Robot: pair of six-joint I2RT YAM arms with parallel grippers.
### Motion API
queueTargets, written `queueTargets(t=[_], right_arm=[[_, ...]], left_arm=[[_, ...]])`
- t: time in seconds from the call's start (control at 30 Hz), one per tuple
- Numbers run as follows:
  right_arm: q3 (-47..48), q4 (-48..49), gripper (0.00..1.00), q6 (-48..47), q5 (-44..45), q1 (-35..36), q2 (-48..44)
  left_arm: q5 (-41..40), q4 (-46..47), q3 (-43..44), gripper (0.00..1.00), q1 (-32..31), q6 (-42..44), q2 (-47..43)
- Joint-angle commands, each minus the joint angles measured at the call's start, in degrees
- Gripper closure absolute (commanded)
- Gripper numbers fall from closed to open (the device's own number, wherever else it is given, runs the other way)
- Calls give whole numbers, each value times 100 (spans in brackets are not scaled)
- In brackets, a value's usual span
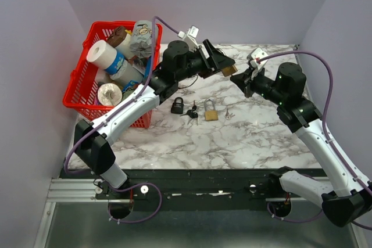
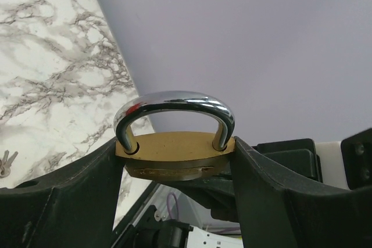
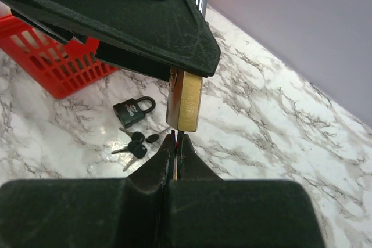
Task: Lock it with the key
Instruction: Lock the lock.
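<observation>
Mid-air above table, brass padlock [image 2: 174, 150] clamped in left gripper [image 1: 224, 67], shackle looks seated on both legs. Right gripper [image 1: 249, 78] at its 4 o'clock, pinched tight on key [image 3: 178, 136], tip at lock's bottom face. Can't tell how deep; turn not done yet, I'd guess.

The key [image 3: 179, 136] sits nearly hidden in right hand [image 3: 176, 144], maybe touching padlock [image 3: 185, 101].

I can read nothing here. The small black padlock [image 3: 133, 111] on the white marble table [image 3: 279, 114] carries a pale emblem on its body, too small to make out. In the red plastic basket [image 1: 75, 94], the white container with a blue label [image 1: 118, 62] and the grey crumpled packet [image 1: 142, 38] bear print too blurred to read.
</observation>
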Motion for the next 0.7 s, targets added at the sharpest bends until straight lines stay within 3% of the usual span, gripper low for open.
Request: queueTargets(t=[0.0,0.33,0.67], right_arm=[[-44,270,99,-47,-96,192,-176],[-466,-2,99,541,114,227,-650],[-712,-397,99,1358,228,218,-950]], left_arm=[[-689,-334,749,100,37,-127,323],[-812,34,1338,100,467,22,789],[-750,184,1198,100,529,171,877]])
